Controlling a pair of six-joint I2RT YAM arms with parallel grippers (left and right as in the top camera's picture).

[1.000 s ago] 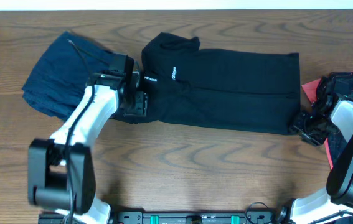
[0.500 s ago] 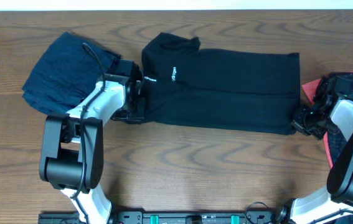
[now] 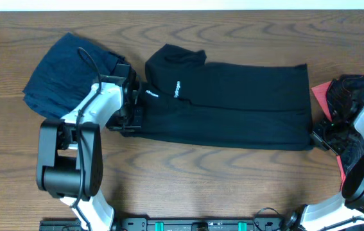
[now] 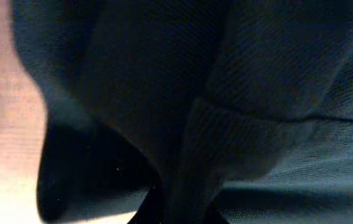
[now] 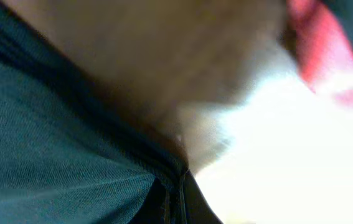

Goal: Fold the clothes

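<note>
Wooden table (image 3: 233, 173), bare grain across the near half. Black shirt (image 3: 233, 106) lies lengthwise across the middle, narrowed to a long band with the collar end left and the hem right. Navy garment (image 3: 60, 80) is heaped at far left, just beside the shirt's collar end. Black-and-coral garment (image 3: 361, 90) sits at the right edge, partly under the right arm. Left gripper (image 3: 132, 117) is clamped on the near side of the shirt's left end; its wrist camera is filled with bunched dark cloth running into the pinch. Right gripper (image 3: 320, 135) is clamped on the near-right hem corner; its wrist view shows a broad stretch of dark cloth on the left, running down into the pinch at the bottom of frame. Small white logo (image 3: 177, 89) faces up near the collar. Judgement: both ends are gripped, for a short pull to flatten the shirt on the table. To do it well, keep both ends low and level, and keep the band taut so the middle lies flat. Steer clear of the navy heap. Watch the right pinch: it looks shallow and could slip.
</note>
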